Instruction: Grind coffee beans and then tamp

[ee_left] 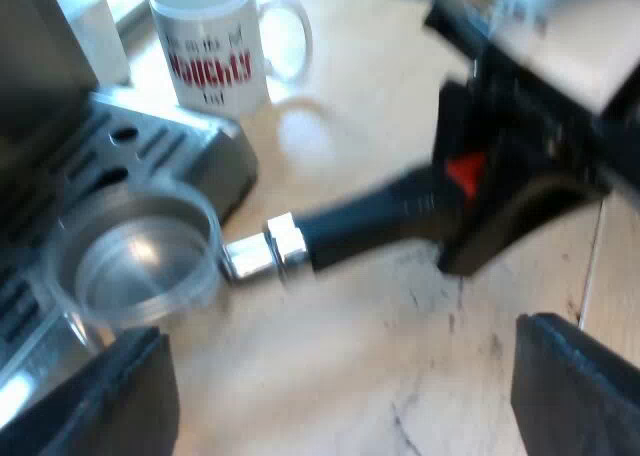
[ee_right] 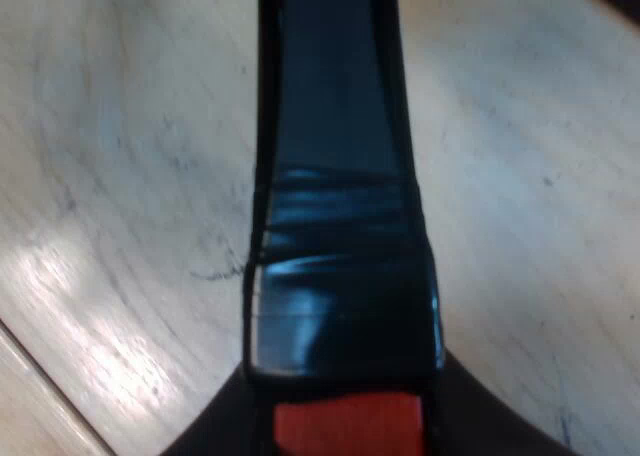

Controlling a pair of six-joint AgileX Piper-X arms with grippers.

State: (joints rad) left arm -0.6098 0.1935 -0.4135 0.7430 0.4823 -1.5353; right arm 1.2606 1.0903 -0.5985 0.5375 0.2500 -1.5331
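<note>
One metal holder [ee_left: 370, 221], one mug [ee_left: 215, 41], one espresso machine [ee_left: 150, 146], two grippers over the wooden table [ee_left: 400, 66].
The right gripper [ee_left: 470, 181] reaches in at an angle and is clamped on the handle's red end [ee_right: 345, 426], with the black handle running straight out from it above the tabletop. The left gripper [ee_left: 340, 406] hovers with its fingers [ee_left: 100, 396] wide apart, gripping nothing. The holder is ahead of them, held by the right gripper, its basket at the edge of the machine's drip tray. The mug stands on the table just beside the machine, well apart from both grippers.
</note>
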